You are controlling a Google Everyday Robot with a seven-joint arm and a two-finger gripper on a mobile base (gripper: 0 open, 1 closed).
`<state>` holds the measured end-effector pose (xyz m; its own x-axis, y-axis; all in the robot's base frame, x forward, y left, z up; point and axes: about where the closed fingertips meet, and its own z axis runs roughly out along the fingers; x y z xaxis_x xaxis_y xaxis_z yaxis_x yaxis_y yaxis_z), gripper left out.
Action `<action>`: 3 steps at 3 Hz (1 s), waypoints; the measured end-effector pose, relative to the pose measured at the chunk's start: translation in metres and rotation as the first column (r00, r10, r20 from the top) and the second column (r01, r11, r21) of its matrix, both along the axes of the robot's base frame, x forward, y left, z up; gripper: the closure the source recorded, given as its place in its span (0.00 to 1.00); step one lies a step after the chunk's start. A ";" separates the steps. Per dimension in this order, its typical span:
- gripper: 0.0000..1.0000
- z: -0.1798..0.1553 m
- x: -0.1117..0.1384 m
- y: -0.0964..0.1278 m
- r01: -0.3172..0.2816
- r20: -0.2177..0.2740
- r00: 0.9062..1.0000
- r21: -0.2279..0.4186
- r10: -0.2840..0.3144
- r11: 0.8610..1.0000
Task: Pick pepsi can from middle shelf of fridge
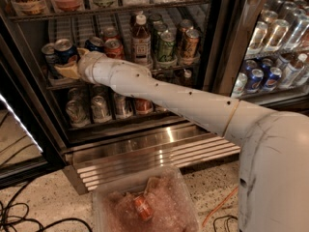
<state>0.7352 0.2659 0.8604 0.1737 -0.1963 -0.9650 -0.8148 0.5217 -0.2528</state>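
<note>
your end effector (69, 67) sits at the left end of the middle shelf (58, 86) of the fridge (145, 149); the pepsi can (64, 51) stands just above, touching it. you cannot tell its grip.

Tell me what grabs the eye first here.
The big white arm sweeps diagonally from lower right into the fridge. At its tip, upper left, the gripper is closed on the blue pepsi can, just above the middle shelf. On the floor in front sits a clear plastic bin with a reddish can lying in it.
</note>
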 end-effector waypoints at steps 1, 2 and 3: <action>1.00 0.004 0.000 0.000 0.000 0.000 1.000 0.000 0.000 1.000; 1.00 0.001 0.012 -0.019 0.015 0.012 1.000 -0.011 -0.015 1.000; 1.00 0.005 0.012 -0.019 0.015 0.012 1.000 -0.011 -0.015 1.000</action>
